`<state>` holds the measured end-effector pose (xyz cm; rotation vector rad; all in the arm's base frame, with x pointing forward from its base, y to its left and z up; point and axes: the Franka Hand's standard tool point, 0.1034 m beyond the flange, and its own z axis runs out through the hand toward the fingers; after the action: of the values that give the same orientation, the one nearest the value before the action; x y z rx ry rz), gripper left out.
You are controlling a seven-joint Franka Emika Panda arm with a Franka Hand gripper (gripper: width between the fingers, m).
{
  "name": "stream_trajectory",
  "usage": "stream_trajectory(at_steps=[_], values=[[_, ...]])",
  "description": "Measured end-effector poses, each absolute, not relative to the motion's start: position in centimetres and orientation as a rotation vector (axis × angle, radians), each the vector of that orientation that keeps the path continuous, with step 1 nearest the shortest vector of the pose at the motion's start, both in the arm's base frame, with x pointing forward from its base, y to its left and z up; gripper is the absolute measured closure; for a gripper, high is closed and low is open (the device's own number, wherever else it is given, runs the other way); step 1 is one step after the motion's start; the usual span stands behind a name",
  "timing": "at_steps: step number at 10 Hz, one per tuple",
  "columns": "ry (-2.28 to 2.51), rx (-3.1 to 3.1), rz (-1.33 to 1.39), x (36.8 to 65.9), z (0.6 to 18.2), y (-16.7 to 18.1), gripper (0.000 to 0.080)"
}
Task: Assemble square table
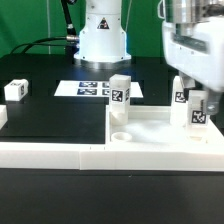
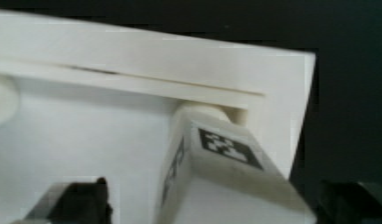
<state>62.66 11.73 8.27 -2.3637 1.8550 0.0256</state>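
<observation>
The square table's white slab [image 1: 150, 135] lies at the front of the exterior view's right, with a round hole [image 1: 120, 131] near its left corner. One tagged white leg [image 1: 120, 92] stands upright at the slab's far left corner, and a second [image 1: 180, 97] stands at the far right. A third leg [image 1: 198, 114] stands on the slab directly under my gripper [image 1: 197, 98]. In the wrist view this leg [image 2: 214, 160] rises between my fingers [image 2: 81, 200] with a gap on each side; the gripper [image 2: 214, 205] is open and the slab [image 2: 152, 70] lies behind it. A fourth leg [image 1: 15, 90] lies on the black table at the left.
The marker board [image 1: 92, 88] lies flat in front of the robot base [image 1: 103, 35]. A long low white rail [image 1: 55, 152] runs along the front, up against the slab's left side. Another white piece [image 1: 2, 116] shows at the left edge.
</observation>
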Motion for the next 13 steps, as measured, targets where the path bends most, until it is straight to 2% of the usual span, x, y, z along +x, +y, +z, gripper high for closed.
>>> stream_trajectory(at_steps=[1,5,8,10,11,12,13], values=[[1.587,-2.539,-0.016,62.92,8.38,12.06,0.0174],[1.234,-2.740,-0.051,62.93,8.34,11.83,0.0151],[0.388,-3.082,-0.085,63.05,8.02,12.33,0.0150],[0.428,-3.076,-0.091,63.15,7.95,12.02,0.0150],[0.444,-3.073,-0.091,63.14,7.94,12.03,0.0251],[0.554,-3.051,-0.088,63.13,7.92,12.06,0.0386],[0.680,-3.022,-0.083,63.11,7.90,12.08,0.0386]])
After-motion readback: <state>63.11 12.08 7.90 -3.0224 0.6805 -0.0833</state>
